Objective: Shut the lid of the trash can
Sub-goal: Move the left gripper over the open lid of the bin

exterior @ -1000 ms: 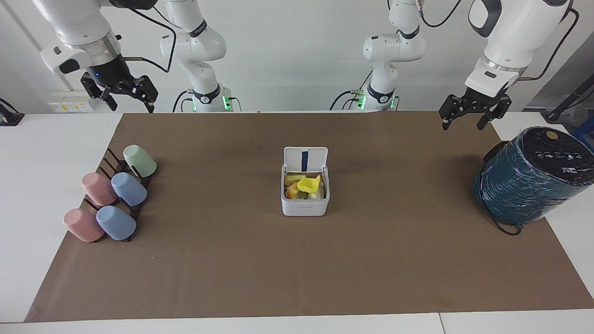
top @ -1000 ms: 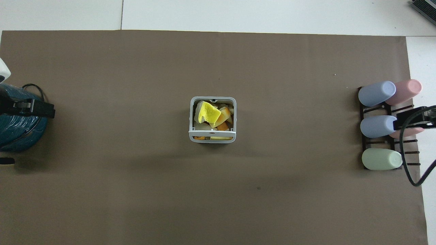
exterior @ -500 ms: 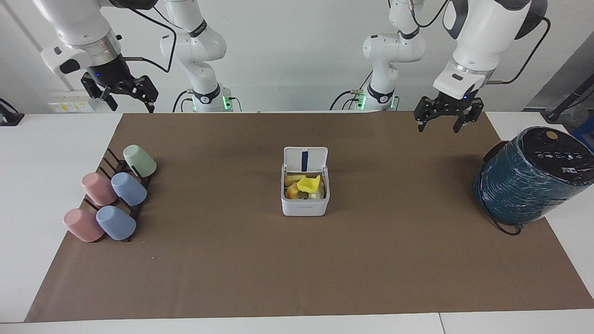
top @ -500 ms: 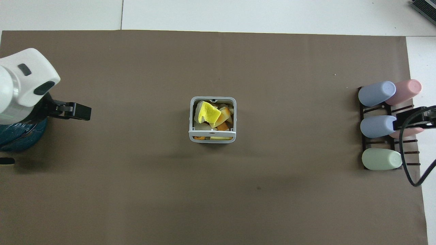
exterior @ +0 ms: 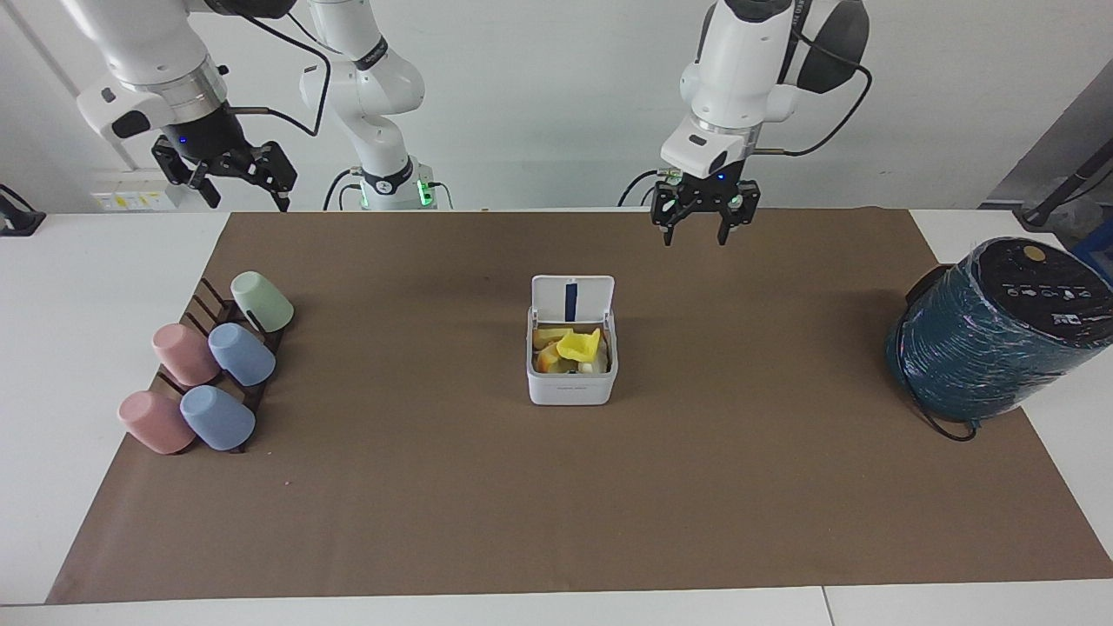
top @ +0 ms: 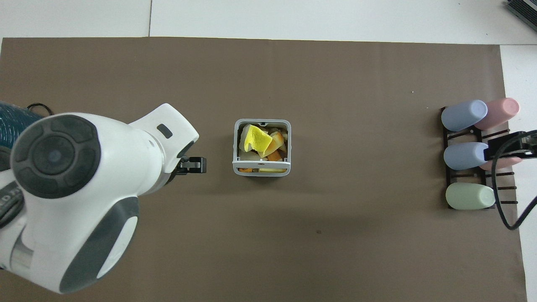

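The trash can (exterior: 571, 382) is a small white cube near the middle of the brown mat, filled with yellow and orange scraps. Its grey rim shows in the overhead view (top: 261, 122). The lid (exterior: 572, 300) stands upright on the edge nearer to the robots, its blue strip showing; in the overhead view it shows edge-on (top: 261, 162). My left gripper (exterior: 695, 239) is open and empty, up in the air over the mat toward the left arm's end from the can, not touching it; it also shows in the overhead view (top: 195, 165). My right gripper (exterior: 246, 198) waits open above the cup rack.
A large teal-wrapped, black-topped cylinder (exterior: 991, 335) lies at the left arm's end of the table. A dark rack with several pastel cups (exterior: 209, 374) sits at the right arm's end. The left arm's white body (top: 79, 193) hides part of the mat in the overhead view.
My left gripper has swung from above the teal cylinder's end of the table toward the trash can. The right arm, the can and the lid have not moved.
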`<state>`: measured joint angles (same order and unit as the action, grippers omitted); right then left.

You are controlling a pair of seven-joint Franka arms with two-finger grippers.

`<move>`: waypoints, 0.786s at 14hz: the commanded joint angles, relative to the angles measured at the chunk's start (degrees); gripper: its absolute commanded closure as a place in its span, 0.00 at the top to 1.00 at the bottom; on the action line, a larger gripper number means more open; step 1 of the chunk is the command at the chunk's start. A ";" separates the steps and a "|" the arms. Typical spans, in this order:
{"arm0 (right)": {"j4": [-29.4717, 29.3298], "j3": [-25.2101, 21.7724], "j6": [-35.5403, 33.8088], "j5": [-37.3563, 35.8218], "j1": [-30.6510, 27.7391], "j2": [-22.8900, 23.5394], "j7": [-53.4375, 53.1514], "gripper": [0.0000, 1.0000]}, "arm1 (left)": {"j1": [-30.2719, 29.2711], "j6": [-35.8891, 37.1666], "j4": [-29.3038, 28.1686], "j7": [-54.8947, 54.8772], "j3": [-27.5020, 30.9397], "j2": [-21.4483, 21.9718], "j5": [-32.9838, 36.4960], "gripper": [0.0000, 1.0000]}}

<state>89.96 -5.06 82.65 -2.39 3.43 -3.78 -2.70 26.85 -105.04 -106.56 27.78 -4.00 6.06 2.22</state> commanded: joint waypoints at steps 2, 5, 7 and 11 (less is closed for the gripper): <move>1.44 -0.04 0.32 -0.16 -0.09 -1.31 0.16 1.00 | 5.84 -3.58 -4.89 9.12 1.10 2.03 0.24 0.00; 1.62 -0.04 0.32 -0.16 -0.09 -1.31 0.16 1.00 | 8.92 -9.02 -6.91 10.71 1.10 1.33 0.24 0.00; 1.62 -0.04 0.32 -0.16 -0.09 -1.40 0.16 1.00 | 9.80 -13.75 -7.17 12.64 1.10 -1.47 0.24 0.00; 1.71 -0.04 0.32 -0.16 -0.09 -1.40 0.16 1.00 | 9.28 -22.03 -7.09 12.65 1.27 -6.40 0.32 0.00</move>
<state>90.05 -5.06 82.65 -2.39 3.42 -3.79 -2.70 35.76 -123.73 -113.41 39.71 -3.72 0.80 2.22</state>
